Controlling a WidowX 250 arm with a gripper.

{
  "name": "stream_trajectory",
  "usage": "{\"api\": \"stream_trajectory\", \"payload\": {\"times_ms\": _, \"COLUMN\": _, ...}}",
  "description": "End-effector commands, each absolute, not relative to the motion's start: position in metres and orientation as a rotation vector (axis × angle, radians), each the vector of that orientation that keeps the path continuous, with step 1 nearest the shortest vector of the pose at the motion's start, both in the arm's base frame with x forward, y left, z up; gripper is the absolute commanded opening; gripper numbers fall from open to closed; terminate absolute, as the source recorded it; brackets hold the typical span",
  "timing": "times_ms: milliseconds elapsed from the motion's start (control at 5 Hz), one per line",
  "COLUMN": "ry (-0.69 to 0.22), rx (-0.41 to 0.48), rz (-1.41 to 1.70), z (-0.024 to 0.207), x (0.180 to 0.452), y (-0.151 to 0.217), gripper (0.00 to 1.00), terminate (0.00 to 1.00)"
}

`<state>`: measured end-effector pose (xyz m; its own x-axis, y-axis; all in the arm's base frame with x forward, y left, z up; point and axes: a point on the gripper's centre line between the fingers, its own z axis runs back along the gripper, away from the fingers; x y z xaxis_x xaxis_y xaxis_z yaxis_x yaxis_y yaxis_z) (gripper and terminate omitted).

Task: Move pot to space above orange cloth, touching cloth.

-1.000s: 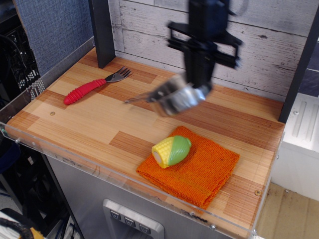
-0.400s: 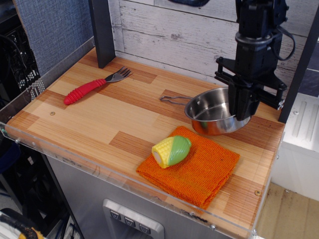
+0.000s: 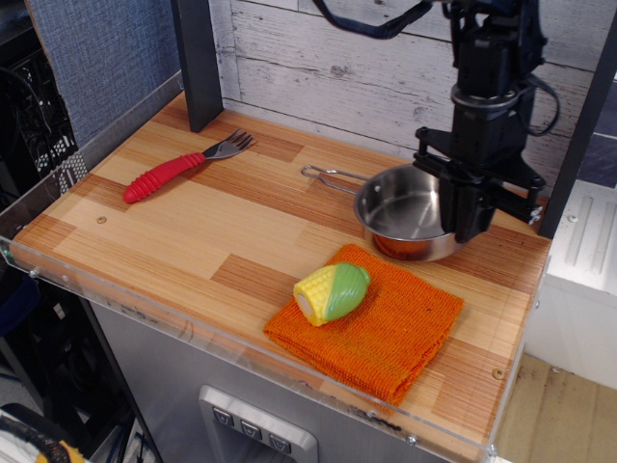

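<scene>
The pot [image 3: 400, 210] is a small shiny steel pan with a wire loop handle pointing left. It sits upright just behind the far edge of the orange cloth [image 3: 371, 323], its front rim at or touching that edge. My gripper [image 3: 465, 214] is shut on the pot's right rim, coming down from above. The orange knitted cloth lies at the front right of the wooden table.
A yellow-and-green toy corn [image 3: 331, 292] lies on the cloth's left part. A red-handled fork [image 3: 183, 166] lies at the far left. A dark post [image 3: 198, 63] stands at the back left, a wood-plank wall [image 3: 318, 58] behind. The table's front edge has a clear acrylic lip [image 3: 241, 352].
The gripper carried the pot from mid-table, tilted in the air, to the right and down behind the cloth. Since 0.4 s ago it shifted slightly left and levelled.
</scene>
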<state>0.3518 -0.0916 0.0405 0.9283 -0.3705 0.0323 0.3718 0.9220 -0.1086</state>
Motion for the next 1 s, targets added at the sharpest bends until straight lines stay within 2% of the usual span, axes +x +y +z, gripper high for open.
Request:
{"api": "stream_trajectory", "payload": {"times_ms": 0, "ry": 0.02, "rx": -0.1, "rz": -0.373, "z": 0.025, "x": 0.337, "y": -0.084, "gripper": 0.0, "terminate": 0.0}}
{"api": "stream_trajectory", "payload": {"times_ms": 200, "ry": 0.026, "rx": -0.123, "rz": -0.363, "z": 0.03, "x": 0.335, "y": -0.083, "gripper": 1.0, "terminate": 0.0}}
{"api": "stream_trajectory", "payload": {"times_ms": 400, "ry": -0.022, "rx": -0.16, "rz": -0.335, "z": 0.053, "x": 0.335, "y": -0.079, "gripper": 1.0, "terminate": 0.0}}
{"api": "stream_trajectory", "payload": {"times_ms": 800, "ry": -0.254, "rx": -0.161, "rz": -0.221, "z": 0.147, "x": 0.326, "y": -0.048, "gripper": 1.0, "terminate": 0.0}}
